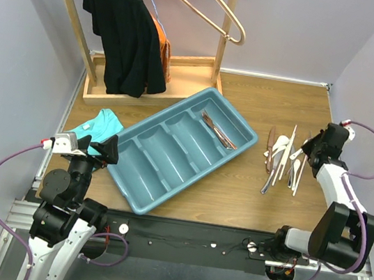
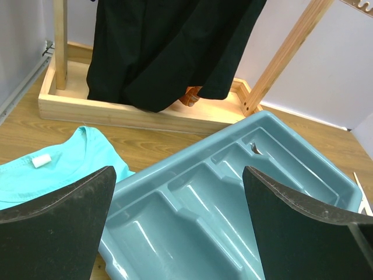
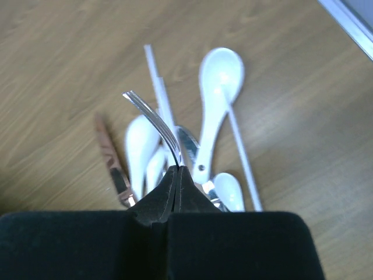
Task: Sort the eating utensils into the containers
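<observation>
My right gripper (image 3: 176,169) is shut on a thin silver fork (image 3: 152,119), which curves up and away from the fingertips. Below it on the table lies the utensil pile: white spoons (image 3: 218,76), a pale chopstick (image 3: 158,87) and a coppery piece (image 3: 111,157). From above, the right gripper (image 1: 310,150) sits at the right edge of that pile (image 1: 283,158). The teal tray (image 1: 134,202) lies diagonally mid-table, with a few coppery utensils (image 1: 218,130) in its far compartment. My left gripper (image 1: 99,147) hangs open at the tray's left end, nothing between its fingers (image 2: 58,233).
A folded teal cloth (image 1: 94,126) lies left of the tray, under my left gripper. A wooden rack with a black garment (image 1: 123,25) and large metal hangers (image 1: 207,6) stands at the back. Walls close in on both sides.
</observation>
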`<state>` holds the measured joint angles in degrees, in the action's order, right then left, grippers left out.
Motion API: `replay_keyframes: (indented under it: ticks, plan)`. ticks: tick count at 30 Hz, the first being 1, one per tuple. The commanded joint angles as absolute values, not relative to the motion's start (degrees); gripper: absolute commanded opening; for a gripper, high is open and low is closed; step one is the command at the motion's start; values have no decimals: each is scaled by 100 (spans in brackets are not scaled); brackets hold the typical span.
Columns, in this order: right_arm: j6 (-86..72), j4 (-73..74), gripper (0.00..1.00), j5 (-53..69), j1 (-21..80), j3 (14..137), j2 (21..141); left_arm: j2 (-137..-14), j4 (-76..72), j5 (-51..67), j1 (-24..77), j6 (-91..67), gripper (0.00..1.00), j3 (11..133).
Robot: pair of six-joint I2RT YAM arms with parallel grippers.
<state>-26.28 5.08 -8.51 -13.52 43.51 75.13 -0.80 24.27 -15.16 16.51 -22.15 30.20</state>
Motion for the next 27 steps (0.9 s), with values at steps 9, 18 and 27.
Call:
replay_keyframes:
  ticks: [9, 18, 27]
  plan:
    - [-1108, 53, 1, 1114, 270, 5333, 7566, -141, 2391, -1345, 1644, -2180, 99, 3015]
    - [-81, 167, 1, 1915, 1738, 6740, 8849, -176, 2399, -1354, 1644, -2171, 99, 3023]
    - [-228, 53, 3, 2153, 2144, 7444, 10272, -193, 2408, -1380, 1644, -2162, 99, 3023]
